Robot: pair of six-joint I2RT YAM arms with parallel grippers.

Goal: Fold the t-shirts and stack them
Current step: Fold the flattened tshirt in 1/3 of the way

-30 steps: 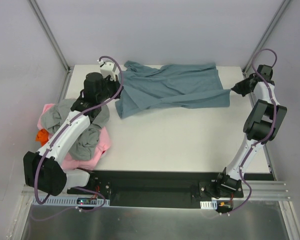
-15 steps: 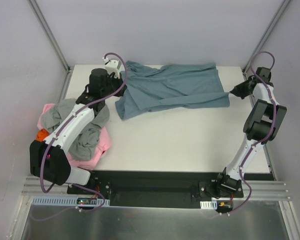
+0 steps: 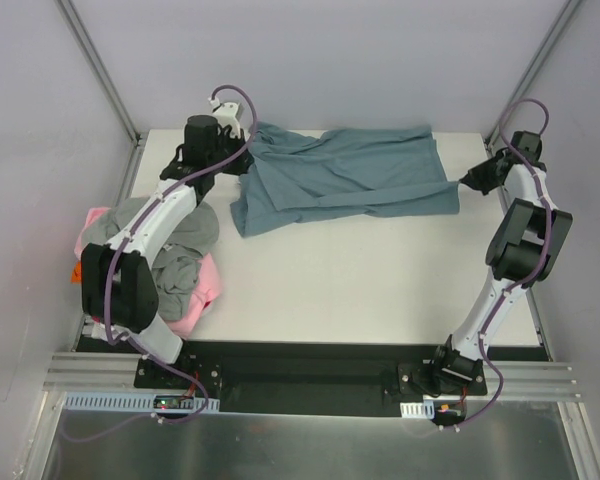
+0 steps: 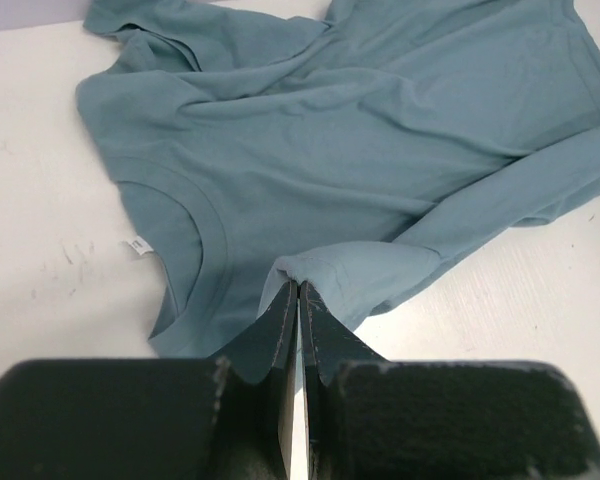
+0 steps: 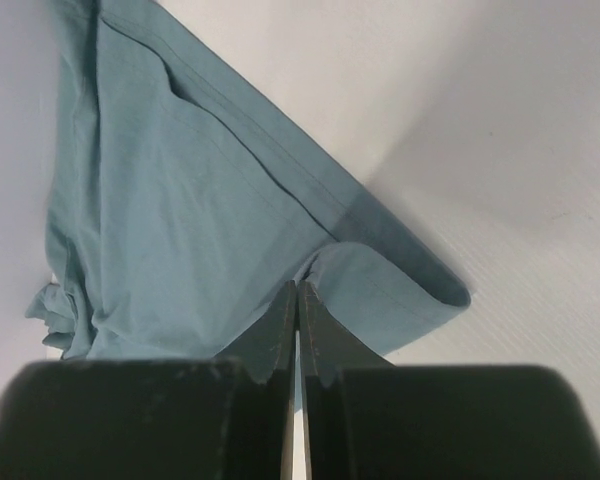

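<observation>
Top external view: one slate-blue cloth t-shirt (image 3: 340, 175) lies rumpled across the far tabletop (image 3: 360, 280). The left hand (image 3: 242, 158) is pinched on a fold near its collar, and the right hand (image 3: 472, 180) is clamped on a hem corner. Both bites look thin, so pulling apart could slip one free. Piled left: one grey shirt (image 3: 175, 240), one pink shirt (image 3: 195, 300), one orange shirt (image 3: 77, 272), barely showing.

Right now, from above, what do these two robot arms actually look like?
Both the left arm and right arm have white links joined by bulky black joints, with a purple cable looping along each. The left gripper and right gripper end in black, tapering fingers. I can make out no markings.
</observation>
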